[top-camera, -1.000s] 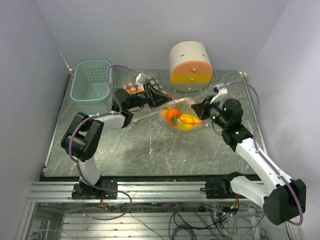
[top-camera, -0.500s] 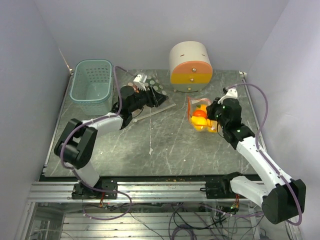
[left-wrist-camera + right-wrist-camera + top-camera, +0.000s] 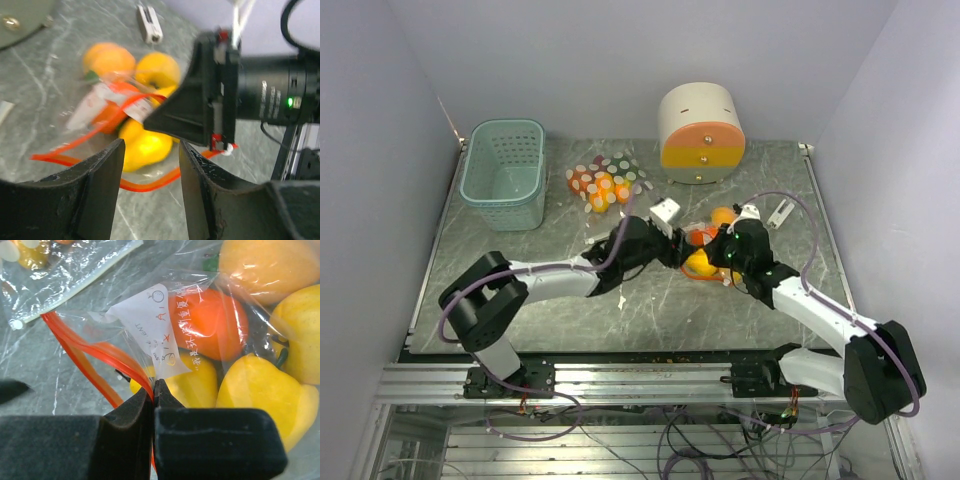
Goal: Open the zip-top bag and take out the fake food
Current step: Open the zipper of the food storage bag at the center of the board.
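I see right gripper (image 3: pixel 152 387) clamped on the zip-top bag (image 3: pixel 100 347) with Chinese-printed label (image 3: pixel 150 325); left gripper (image 3: pixel 150 150), arrived from upper left, gapes empty.

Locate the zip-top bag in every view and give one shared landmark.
Top external: zip-top bag right of centre, between left gripper and right gripper.
Left wrist: centre-left, beyond the open fingers.
Right wrist: fills the frame.
Landmark: right gripper shut on the bag's red zip edge.

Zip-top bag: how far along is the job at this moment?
Done: nothing is out; the fake food sits inside the zip-top bag. In hand: the right hand pinches the bag by its red zip strip, and the left hand hangs open before it. Left: part the zip, take out the food.
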### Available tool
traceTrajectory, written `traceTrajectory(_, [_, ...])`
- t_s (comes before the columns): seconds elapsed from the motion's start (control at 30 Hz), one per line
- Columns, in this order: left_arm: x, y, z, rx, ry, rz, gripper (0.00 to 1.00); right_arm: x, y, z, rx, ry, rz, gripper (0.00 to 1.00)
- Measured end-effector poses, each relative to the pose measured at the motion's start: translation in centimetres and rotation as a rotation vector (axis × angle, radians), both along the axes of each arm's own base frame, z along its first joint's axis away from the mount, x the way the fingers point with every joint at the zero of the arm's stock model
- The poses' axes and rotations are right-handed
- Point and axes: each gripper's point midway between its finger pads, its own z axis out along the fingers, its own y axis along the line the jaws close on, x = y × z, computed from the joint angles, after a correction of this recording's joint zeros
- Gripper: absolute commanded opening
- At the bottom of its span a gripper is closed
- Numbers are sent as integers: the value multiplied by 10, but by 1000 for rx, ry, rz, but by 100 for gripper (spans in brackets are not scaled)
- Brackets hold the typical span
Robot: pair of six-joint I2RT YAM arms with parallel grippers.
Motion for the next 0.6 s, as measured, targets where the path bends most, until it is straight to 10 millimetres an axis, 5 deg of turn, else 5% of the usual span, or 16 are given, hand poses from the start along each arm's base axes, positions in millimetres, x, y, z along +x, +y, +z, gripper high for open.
traceTrajectory(0.17, [-33,-27,-36,109,-45,-86,56,-5,4,14,44,-49,29,0])
traceTrajectory(0.37, [-28,-34,-82,208,-43,-100,60,-10,10,33,91,-112,63,0])
traceTrajectory(0.6, [-8,-48,-79,222,-99,-69,71,-18,11,27,105,-104,85,0])
